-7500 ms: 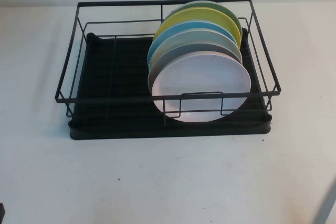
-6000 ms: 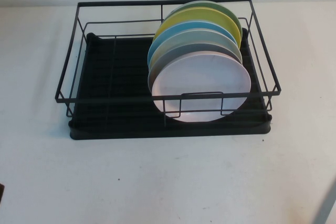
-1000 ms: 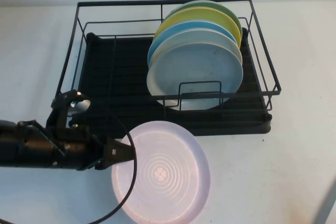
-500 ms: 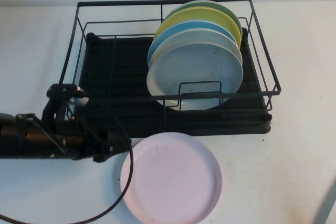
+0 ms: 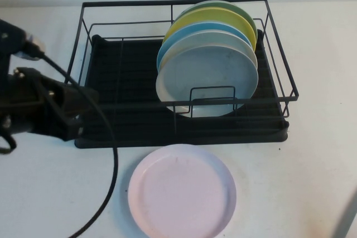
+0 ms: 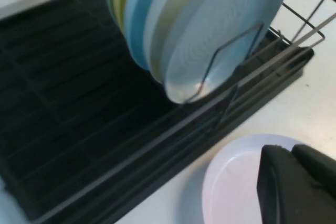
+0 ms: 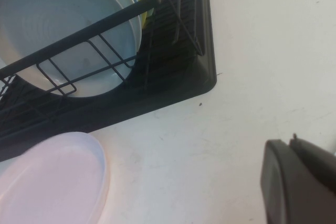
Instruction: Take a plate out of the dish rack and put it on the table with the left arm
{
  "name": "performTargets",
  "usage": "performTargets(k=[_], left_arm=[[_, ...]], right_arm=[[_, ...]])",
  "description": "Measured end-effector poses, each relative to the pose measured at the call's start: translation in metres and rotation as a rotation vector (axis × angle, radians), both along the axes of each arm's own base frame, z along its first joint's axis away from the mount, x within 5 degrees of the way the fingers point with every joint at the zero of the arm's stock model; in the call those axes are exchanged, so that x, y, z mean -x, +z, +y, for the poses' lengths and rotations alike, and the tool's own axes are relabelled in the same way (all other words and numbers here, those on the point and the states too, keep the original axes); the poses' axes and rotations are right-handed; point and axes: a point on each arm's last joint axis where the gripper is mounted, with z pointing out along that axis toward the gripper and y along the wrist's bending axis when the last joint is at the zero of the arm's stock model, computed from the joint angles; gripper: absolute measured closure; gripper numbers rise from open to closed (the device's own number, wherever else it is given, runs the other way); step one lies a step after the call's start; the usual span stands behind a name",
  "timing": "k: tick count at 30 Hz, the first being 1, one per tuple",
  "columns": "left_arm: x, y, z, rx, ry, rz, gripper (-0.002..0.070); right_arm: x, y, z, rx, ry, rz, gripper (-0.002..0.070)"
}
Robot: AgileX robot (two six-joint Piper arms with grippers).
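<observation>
The pale pink plate (image 5: pixel 182 192) lies flat on the white table (image 5: pixel 295 188), just in front of the black dish rack (image 5: pixel 178 3). It also shows in the left wrist view (image 6: pixel 233 182) and the right wrist view (image 7: pixel 47 182). My left gripper (image 5: pixel 78 116) is shut and empty. It hangs raised over the rack's front left corner, clear of the plate; its black fingers (image 6: pixel 278 182) show closed together. My right gripper (image 7: pixel 294 142) is shut and empty, low over the table to the right of the rack.
Several plates stand upright in the right half of the rack, a pale grey-blue one (image 5: pixel 212 76) in front, then blue, yellow (image 5: pixel 223 19) and green. The rack's left half shows only its ribbed tray (image 5: pixel 122 71). The left arm's black cable (image 5: pixel 109 188) loops over the table.
Since a second ago my left gripper let go of the pink plate, which now lies flat, and the arm has pulled back left and up. Earlier the plate stood in the rack.
</observation>
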Motion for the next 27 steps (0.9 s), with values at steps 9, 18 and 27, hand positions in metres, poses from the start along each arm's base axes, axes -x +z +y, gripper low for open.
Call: performTargets(k=[9,18,27], left_arm=[[0.067,-0.005,0.015,-0.054,0.059,-0.054,0.0675],[0.099,-0.01,0.018,-0.141,-0.036,-0.03,0.0676],[0.103,-0.011,0.024,-0.043,0.128,-0.024,0.0676]], right_arm=[[0.0,0.0,0.0,0.0,0.0,0.0,0.0694],[0.0,0.0,0.0,0.0,0.0,0.0,0.0694],[0.0,0.0,0.0,0.0,0.0,0.0,0.0694]])
